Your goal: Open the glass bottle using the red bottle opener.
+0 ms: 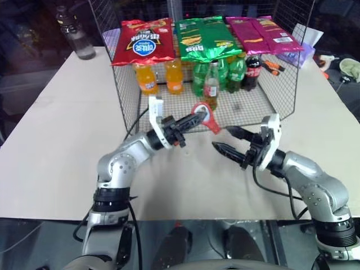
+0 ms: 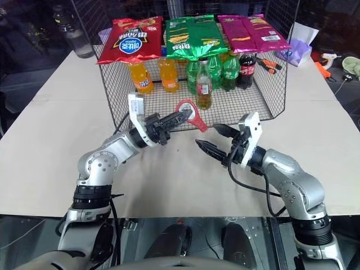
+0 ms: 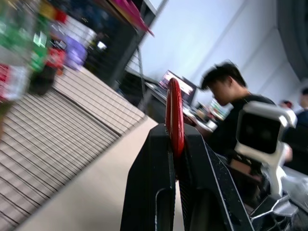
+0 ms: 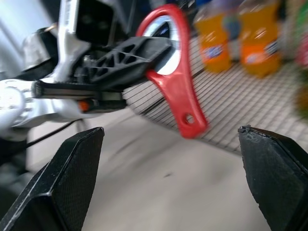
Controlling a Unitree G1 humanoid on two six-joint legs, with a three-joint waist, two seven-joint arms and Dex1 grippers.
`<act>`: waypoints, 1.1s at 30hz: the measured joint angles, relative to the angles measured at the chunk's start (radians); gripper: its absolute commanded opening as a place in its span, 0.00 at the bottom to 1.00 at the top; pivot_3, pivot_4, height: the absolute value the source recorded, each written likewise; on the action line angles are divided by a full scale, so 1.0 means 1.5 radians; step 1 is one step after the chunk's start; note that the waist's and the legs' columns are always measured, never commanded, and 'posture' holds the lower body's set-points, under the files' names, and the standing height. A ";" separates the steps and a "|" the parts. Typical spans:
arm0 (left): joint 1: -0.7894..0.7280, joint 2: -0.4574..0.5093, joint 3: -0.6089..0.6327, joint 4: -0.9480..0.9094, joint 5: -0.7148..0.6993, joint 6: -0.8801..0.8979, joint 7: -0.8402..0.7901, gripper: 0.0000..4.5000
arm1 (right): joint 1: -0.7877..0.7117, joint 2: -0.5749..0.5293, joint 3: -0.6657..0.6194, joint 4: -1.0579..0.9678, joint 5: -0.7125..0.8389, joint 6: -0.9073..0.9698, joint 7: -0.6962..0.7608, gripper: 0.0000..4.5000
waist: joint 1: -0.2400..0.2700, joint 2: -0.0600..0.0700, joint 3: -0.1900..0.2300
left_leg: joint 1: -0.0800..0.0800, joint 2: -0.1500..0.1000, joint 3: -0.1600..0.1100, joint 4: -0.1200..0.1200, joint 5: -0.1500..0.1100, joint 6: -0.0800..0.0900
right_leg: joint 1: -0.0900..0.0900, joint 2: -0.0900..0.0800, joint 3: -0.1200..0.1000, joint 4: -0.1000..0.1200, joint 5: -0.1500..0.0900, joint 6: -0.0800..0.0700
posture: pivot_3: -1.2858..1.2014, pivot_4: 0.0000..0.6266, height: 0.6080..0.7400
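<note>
Left gripper pinches one red bottle opener above the table; right gripper is spread, empty. One glass bottle stands in the wire rack among two orange bottles and three green ones.

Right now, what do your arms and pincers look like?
My arms are shiny silver-grey metal with rounded joints and black rings near the shoulders. Each ends in a white bracket, then a pincer: the left pincer and right pincer each have two black, pointed fingers with lattice-like ribbing. Black cables loop beside both arms.
</note>
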 measured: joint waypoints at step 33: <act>0.004 -0.031 -0.023 -0.003 0.012 0.018 -0.046 0.00 | -0.012 -0.023 0.000 0.002 0.031 0.071 0.005 0.00 | 0.000 0.000 0.000 | 0.000 0.000 0.000 -0.001 0.000 0.000 | 0.000 0.000 0.000 -0.001 0.000 0.000 | 0.52 0.24 1.00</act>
